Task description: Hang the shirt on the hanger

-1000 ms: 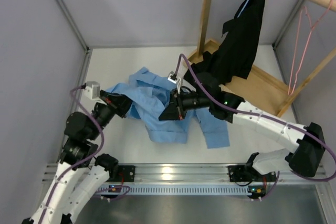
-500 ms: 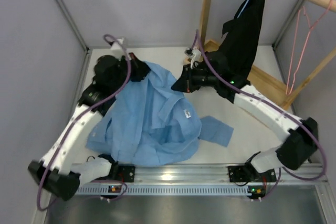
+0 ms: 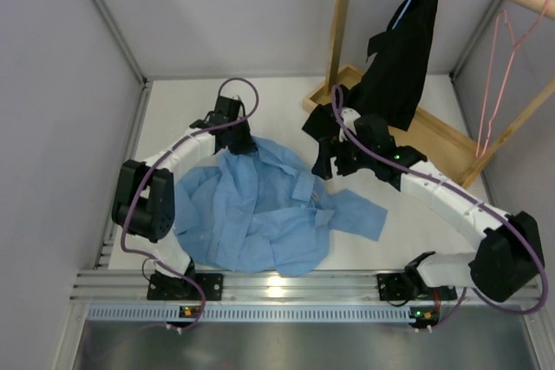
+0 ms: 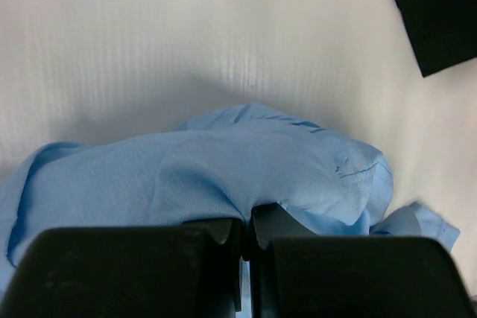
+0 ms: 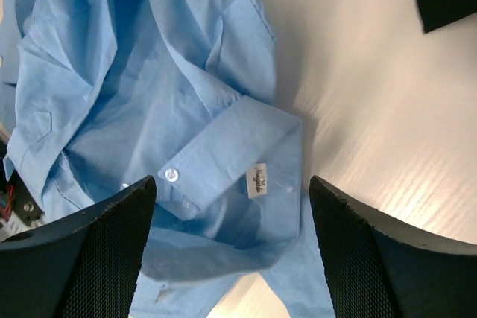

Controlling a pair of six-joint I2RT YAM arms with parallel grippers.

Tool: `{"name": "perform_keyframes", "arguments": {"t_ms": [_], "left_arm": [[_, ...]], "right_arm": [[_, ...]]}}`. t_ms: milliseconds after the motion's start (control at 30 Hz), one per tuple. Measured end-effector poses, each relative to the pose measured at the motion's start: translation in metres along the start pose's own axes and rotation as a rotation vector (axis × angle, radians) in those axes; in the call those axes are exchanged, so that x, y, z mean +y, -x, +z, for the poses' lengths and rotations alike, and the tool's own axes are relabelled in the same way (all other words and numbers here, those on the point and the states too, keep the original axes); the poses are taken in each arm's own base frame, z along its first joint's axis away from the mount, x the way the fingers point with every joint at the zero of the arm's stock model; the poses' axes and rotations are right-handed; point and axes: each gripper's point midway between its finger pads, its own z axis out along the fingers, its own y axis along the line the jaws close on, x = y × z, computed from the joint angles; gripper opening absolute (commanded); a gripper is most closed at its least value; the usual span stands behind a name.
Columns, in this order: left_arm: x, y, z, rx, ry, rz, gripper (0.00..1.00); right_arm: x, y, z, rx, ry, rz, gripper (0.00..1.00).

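Sprawling wrinkled light-blue shirt (image 3: 251, 218)

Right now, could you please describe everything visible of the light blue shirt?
The shirt lies crumpled, partly spread on the white table: thin, wrinkled light blue fabric, one sleeve trailing rightward. Its collar shows a white label and a button. The left pincer is shut on its far edge; the right pincer hangs open above the collar.
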Motion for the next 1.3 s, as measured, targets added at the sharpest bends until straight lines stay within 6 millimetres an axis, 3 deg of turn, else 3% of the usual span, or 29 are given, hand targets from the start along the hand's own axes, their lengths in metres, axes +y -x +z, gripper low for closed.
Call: {"name": "perform_keyframes", "arguments": {"t_ms": [100,167,300,433,633,800,933,1100,1167,1267,1300], "left_arm": [[0.006,0.006,-0.001,-0.02,0.018,-0.001,0.0],[0.009,0.008,-0.001,-0.026,0.026,0.004,0.0],[0.005,0.012,-0.01,-0.045,0.014,0.017,0.0],[-0.005,0.017,-0.024,-0.065,-0.03,0.032,0.0],[-0.015,0.013,-0.029,-0.052,-0.071,0.041,0.0],[-0.017,0.001,-0.026,-0.032,-0.089,0.052,0.0],[-0.014,-0.008,-0.026,-0.022,-0.082,0.051,0.0],[-0.013,0.001,-0.037,-0.076,-0.064,0.037,0.0],[-0.011,0.005,-0.043,-0.103,-0.053,0.035,0.0],[-0.01,0.011,-0.051,-0.141,-0.041,0.032,0.0],[-0.009,0.012,-0.053,-0.15,-0.038,0.031,0.0]], "right_arm": [[-0.005,-0.009,-0.014,-0.049,-0.027,-0.009,0.8],[-0.014,-0.03,-0.012,-0.029,-0.039,0.016,0.77],[-0.025,-0.094,-0.001,0.085,-0.028,0.133,0.71],[-0.021,-0.124,0.006,0.1,0.008,0.274,0.66],[-0.006,-0.117,0.012,0.008,0.073,0.409,0.66],[-0.002,-0.106,0.019,-0.053,0.104,0.477,0.6],[0.002,-0.108,0.027,-0.05,0.109,0.495,0.58],[0.003,-0.118,0.03,-0.036,0.098,0.499,0.52],[0.001,-0.123,0.03,-0.031,0.09,0.501,0.47],[0.001,-0.124,0.025,-0.044,0.091,0.496,0.24],[0.002,-0.122,0.023,-0.057,0.096,0.494,0.11]]}}
